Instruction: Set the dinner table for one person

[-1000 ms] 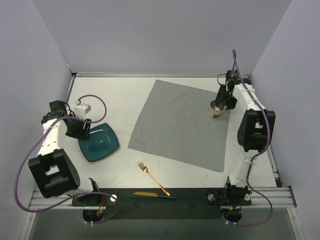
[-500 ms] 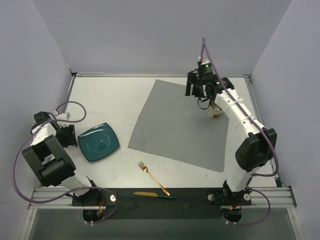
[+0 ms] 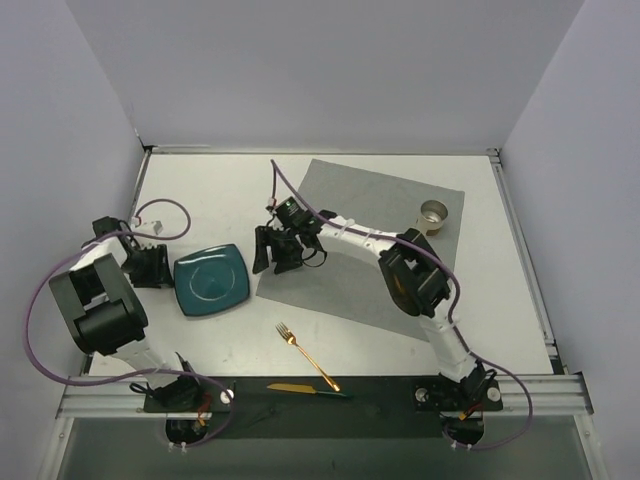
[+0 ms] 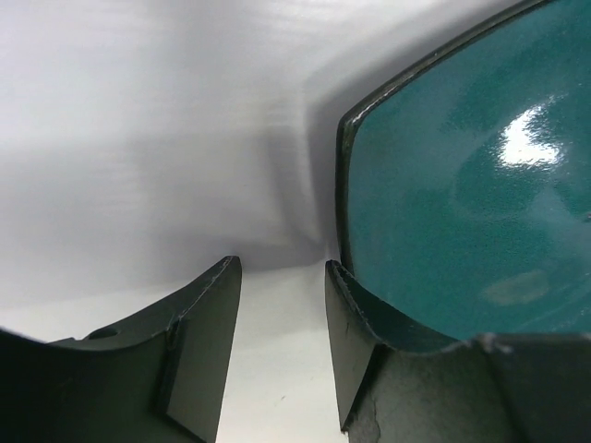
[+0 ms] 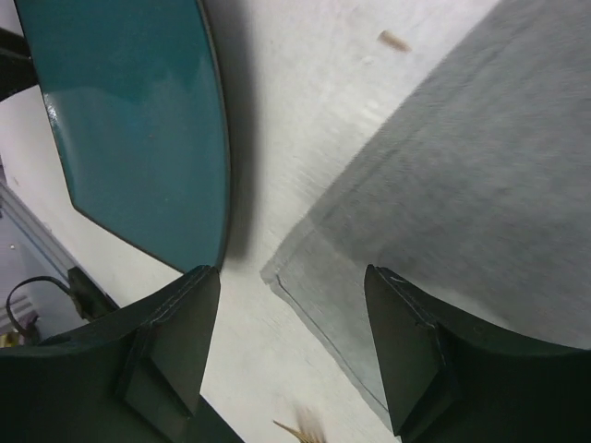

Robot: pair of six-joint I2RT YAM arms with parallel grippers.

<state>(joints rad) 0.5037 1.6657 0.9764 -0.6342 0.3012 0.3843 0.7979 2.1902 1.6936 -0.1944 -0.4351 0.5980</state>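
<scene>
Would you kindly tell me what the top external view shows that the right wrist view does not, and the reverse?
Only top external: the cup on the placemat, at its far corner, and the knife at the near edge. Only right wrist: a small tan speck on the table. Both: the teal plate, the placemat's near-left corner, and the open right gripper above the gap between them.

Plain white is being shown by the dinner table [image 3: 230, 190], with a black strip [image 3: 380, 396] being carried along its near edge. Unpatterned grey is being displayed by the placemat [image 3: 370, 270], glossy teal by the plate [image 3: 212, 280]. The fork [image 3: 305, 352] is being seen in coppery gold, the knife [image 3: 308, 389] in gold with a dark green handle, the cup [image 3: 433, 214] in pale tan.
</scene>
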